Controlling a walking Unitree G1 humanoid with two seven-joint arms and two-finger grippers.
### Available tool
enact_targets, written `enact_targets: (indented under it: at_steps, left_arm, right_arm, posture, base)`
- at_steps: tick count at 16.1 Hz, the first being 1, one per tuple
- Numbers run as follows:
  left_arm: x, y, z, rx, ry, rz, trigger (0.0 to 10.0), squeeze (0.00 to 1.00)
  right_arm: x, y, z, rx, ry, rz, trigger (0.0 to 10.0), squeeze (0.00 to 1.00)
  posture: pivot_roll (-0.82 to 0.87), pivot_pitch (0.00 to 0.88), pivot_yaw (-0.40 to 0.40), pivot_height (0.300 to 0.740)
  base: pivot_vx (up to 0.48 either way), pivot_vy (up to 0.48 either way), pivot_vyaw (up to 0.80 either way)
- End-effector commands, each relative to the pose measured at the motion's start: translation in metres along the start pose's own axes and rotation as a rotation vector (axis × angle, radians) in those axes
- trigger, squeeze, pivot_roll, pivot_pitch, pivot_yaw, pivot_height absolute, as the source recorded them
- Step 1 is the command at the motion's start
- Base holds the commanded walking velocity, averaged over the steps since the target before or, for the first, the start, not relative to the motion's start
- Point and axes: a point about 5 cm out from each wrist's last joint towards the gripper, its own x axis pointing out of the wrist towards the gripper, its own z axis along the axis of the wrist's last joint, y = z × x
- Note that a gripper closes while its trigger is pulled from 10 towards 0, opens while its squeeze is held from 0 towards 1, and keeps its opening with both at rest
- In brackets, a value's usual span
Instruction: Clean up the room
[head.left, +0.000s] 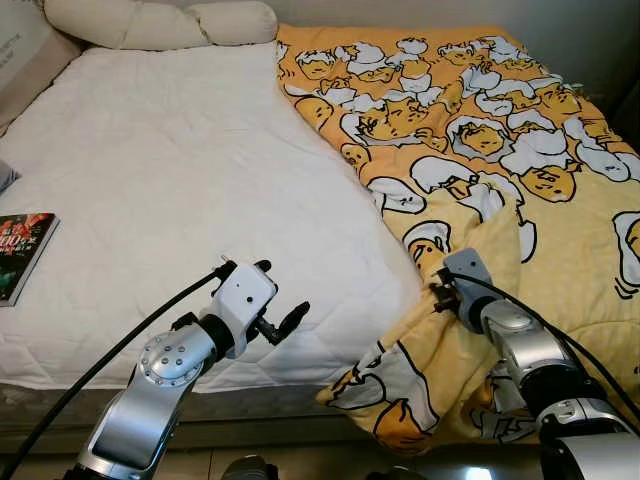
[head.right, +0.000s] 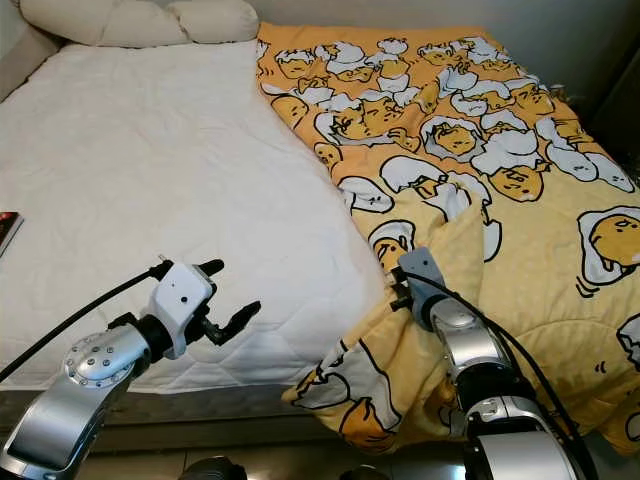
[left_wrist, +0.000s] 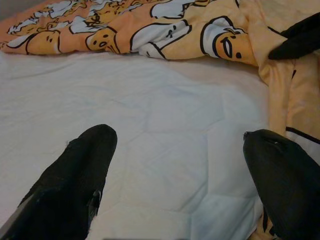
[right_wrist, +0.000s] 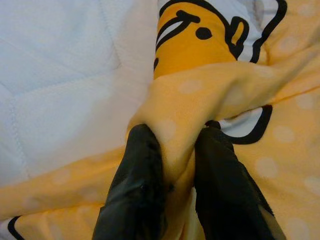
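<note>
A yellow cartoon-print blanket (head.left: 480, 140) covers the right half of the bed, its near corner bunched and hanging over the foot edge. My right gripper (right_wrist: 172, 145) is shut on a fold of that blanket (right_wrist: 200, 90) near the bunched corner; in the left eye view the right gripper (head.left: 440, 290) is visible above the fabric. My left gripper (head.left: 280, 300) hovers open over the bare white mattress (head.left: 170, 180) near the foot edge, holding nothing; its fingers (left_wrist: 80, 170) frame the white sheet in the left wrist view.
A dark book (head.left: 22, 252) lies at the left edge of the mattress. Cream pillows (head.left: 160, 22) rest at the head of the bed. The bed's foot edge (head.left: 200, 385) runs just before me.
</note>
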Motion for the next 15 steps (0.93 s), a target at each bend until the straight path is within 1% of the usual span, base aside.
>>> enact_targets:
  at_steps: [1, 2, 9, 11, 12, 14, 15]
  left_arm:
    - [0.001, 0.0, -0.003, 0.008, 0.014, -0.002, 10.0, 0.74]
    - [0.001, 0.0, -0.003, 0.009, 0.013, -0.002, 10.0, 0.74]
    - [0.0, 0.001, -0.004, 0.004, 0.019, -0.034, 10.0, 0.74]
    - [-0.003, 0.005, -0.005, 0.005, 0.026, -0.047, 10.0, 0.74]
    - [-0.004, 0.006, -0.006, 0.006, 0.028, -0.046, 10.0, 0.74]
    - [-0.007, 0.011, -0.008, 0.006, 0.035, -0.031, 10.0, 0.74]
    - [-0.008, 0.011, -0.008, 0.005, 0.036, -0.028, 10.0, 0.74]
  right_arm:
    - [-0.001, -0.001, 0.0, 0.021, -0.009, -0.006, 2.0, 0.0]
    - [-0.001, 0.0, 0.001, 0.027, -0.012, -0.004, 0.0, 0.0]
    - [-0.002, 0.002, 0.005, 0.021, -0.021, 0.024, 0.0, 0.0]
    - [-0.006, 0.005, 0.019, -0.03, -0.078, 0.093, 0.0, 0.0]
    - [-0.007, 0.005, 0.023, -0.044, -0.1, 0.102, 0.0, 0.0]
    - [-0.012, 0.005, 0.042, -0.048, -0.191, 0.158, 0.0, 0.0]
    - [-0.015, 0.009, 0.05, -0.062, -0.225, 0.196, 0.0, 0.0]
  posture:
    - [0.14, 0.0, 0.005, 0.74]
    - [0.14, 0.0, 0.005, 0.74]
    - [0.13, 0.002, 0.002, 0.74]
    - [0.13, 0.002, 0.003, 0.74]
    - [0.13, 0.0, 0.002, 0.74]
    - [0.13, 0.0, 0.0, 0.74]
    - [0.13, 0.0, 0.0, 0.74]
  base:
    - [0.0, 0.0, 0.0]
    - [0.0, 0.0, 0.0]
    - [0.0, 0.0, 0.0]
    - [0.0, 0.0, 0.0]
    - [0.0, 0.0, 0.0]
    - [0.0, 0.0, 0.0]
    - [0.0, 0.0, 0.0]
